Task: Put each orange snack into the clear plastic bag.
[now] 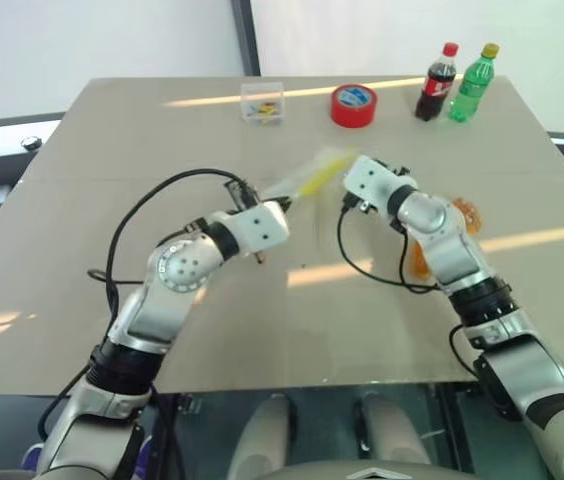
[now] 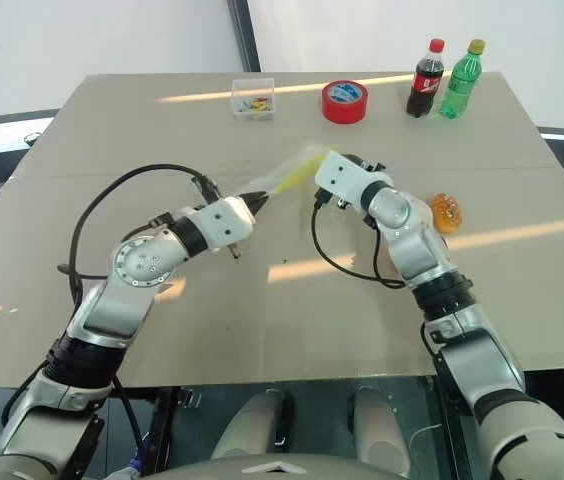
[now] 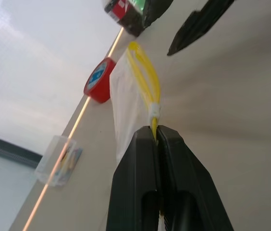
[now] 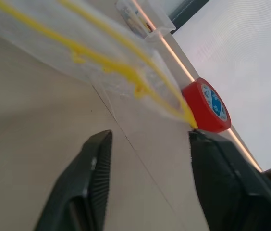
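The clear plastic bag (image 3: 126, 101) hangs above the table between my two grippers, its yellow seal strip (image 4: 107, 65) running along one edge. My left gripper (image 3: 155, 131) is shut on one end of that strip. My right gripper (image 4: 150, 139) stands open just short of the bag's other end, and nothing sits between its fingers. Two orange snacks lie on the table beside my right forearm. One orange snack (image 1: 468, 216) is on its outer side, and the other (image 1: 417, 262) is partly hidden under the arm.
At the far edge of the table (image 1: 262, 300) stand a small rigid clear box (image 1: 262, 102), a red tape roll (image 1: 353, 105), a cola bottle (image 1: 437, 82) and a green bottle (image 1: 473, 84). Black cables loop from both wrists over the table.
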### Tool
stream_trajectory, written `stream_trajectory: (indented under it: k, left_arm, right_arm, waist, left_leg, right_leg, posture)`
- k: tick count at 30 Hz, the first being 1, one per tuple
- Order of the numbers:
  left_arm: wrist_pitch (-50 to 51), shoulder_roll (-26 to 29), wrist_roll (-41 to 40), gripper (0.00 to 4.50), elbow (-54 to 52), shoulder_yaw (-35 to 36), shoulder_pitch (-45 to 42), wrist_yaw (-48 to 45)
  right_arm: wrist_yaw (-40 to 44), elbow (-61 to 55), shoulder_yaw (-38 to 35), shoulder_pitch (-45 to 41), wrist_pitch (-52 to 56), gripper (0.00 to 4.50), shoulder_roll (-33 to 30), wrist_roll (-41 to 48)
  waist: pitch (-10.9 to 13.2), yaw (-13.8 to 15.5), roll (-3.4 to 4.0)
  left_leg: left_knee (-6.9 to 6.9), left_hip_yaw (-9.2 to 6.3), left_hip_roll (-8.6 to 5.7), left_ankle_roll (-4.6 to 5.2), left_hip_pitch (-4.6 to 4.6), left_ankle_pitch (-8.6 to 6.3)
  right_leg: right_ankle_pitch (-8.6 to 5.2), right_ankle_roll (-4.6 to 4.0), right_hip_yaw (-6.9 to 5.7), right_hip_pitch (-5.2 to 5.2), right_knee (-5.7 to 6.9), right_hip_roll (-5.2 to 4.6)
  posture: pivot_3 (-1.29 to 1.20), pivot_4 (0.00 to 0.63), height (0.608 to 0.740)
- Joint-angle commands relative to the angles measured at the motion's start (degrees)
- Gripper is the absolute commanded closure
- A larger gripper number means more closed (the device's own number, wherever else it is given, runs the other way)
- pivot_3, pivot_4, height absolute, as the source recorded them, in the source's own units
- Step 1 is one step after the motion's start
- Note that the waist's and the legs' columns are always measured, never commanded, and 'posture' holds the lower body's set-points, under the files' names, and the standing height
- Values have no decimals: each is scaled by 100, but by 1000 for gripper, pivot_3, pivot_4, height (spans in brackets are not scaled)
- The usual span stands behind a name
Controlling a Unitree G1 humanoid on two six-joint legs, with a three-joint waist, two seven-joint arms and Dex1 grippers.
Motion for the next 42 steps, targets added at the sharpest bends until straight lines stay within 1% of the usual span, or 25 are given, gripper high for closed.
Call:
stream_trajectory:
  k: [1,3,4,5,6,7,8,10,11,19,24,28,31,37,42]
  left_arm:
    - [-440,34,-258,4500,152,298,-204,-61]
    - [-569,11,-359,4500,248,361,-249,-87]
    - [-694,9,-416,4500,308,379,-272,-125]
    - [-784,14,-466,4500,350,395,-280,-162]
    - [-843,18,-503,4500,382,413,-282,-191]
    - [-946,33,-505,4500,423,425,-287,-202]
    - [-1040,53,-527,4500,469,418,-298,-255]
    - [-1166,68,-563,4500,542,416,-313,-314]
    - [-1211,67,-576,4500,561,417,-316,-335]
    - [-1362,68,-585,4500,539,436,-313,-389]
    - [-1360,79,-581,4500,470,449,-246,-379]
    - [-1367,92,-564,4500,407,444,-188,-378]
    - [-1331,103,-546,4500,363,459,-154,-360]
    - [-1290,126,-502,4500,332,480,-108,-330]
    - [-1298,115,-479,4500,311,459,-89,-321]
  right_arm:
    - [316,-942,-258,290,355,1278,-178,282]
    - [453,-1349,-400,456,697,1278,-143,562]
    - [478,-1580,-543,529,970,1760,-17,801]
    - [493,-1778,-648,582,1214,1908,94,998]
    - [524,-1935,-709,617,1409,2277,175,1152]
    - [521,-2069,-782,636,1603,2768,292,1323]
    - [465,-2158,-874,630,1802,3161,430,1481]
    - [394,-2240,-973,599,2075,4350,599,1706]
    - [371,-2254,-986,578,2154,4480,639,1772]
    - [145,-2060,-1003,418,2408,4480,884,2202]
    - [125,-2082,-1100,402,2591,4480,925,2533]
    - [115,-2087,-1032,430,2682,4480,911,2681]
    - [97,-2174,-1180,425,2844,4480,975,2933]
    - [404,-2664,-1425,556,3336,4480,687,3620]
    - [367,-2762,-1404,509,3401,4480,627,3873]
  waist:
    - [0,2,0]
    - [0,2,0]
    - [0,2,0]
    - [0,-9,0]
    - [0,-21,0]
    - [0,-28,0]
    - [0,-31,1]
    - [0,-24,1]
    - [0,-18,1]
    - [0,-13,1]
    - [0,-17,1]
    - [0,-17,1]
    - [0,-17,1]
    - [0,-13,1]
    - [0,-28,1]
  left_leg:
    - [2,-3,0,0,-3,0]
    - [3,-3,-2,1,-4,0]
    - [4,-3,-3,1,-5,-1]
    - [5,-3,-2,1,-5,-1]
    - [5,-2,-2,1,-4,-1]
    - [5,-2,-1,1,-4,-1]
    - [5,-1,-1,1,-2,-1]
    - [4,-2,0,1,1,-1]
    - [4,-2,-1,1,0,-1]
    - [9,-6,-7,2,-2,-1]
    - [9,-5,-6,2,-2,-1]
    - [9,-5,-6,2,-2,-1]
    - [9,-6,-6,2,-2,-1]
    - [9,-8,-5,2,-3,-1]
    - [9,-6,-5,2,-3,-1]
  right_leg:
    - [0,0,-2,-1,0,0]
    - [0,0,-3,-1,1,-1]
    - [0,0,-3,-1,1,-1]
    - [0,0,-3,-1,2,-1]
    - [0,0,-2,-1,2,1]
    - [0,0,-1,-2,4,3]
    - [0,0,-1,-2,5,5]
    - [0,0,-1,-2,8,7]
    - [0,0,-2,-2,8,7]
    - [0,0,-4,-2,8,2]
    - [0,0,-4,-2,8,3]
    - [0,0,-4,-2,8,3]
    - [0,0,-4,-2,8,3]
    - [0,0,-6,-2,7,2]
    - [0,0,-5,-2,9,4]
  posture:
    - [0,150,740]
    - [0,150,740]
    - [0,150,740]
    - [0,150,740]
    - [0,150,740]
    - [0,150,740]
    - [0,150,740]
    - [0,150,740]
    - [0,150,740]
    - [0,150,740]
    - [0,150,740]
    - [0,150,740]
    - [0,150,740]
    - [0,150,740]
    - [0,150,740]
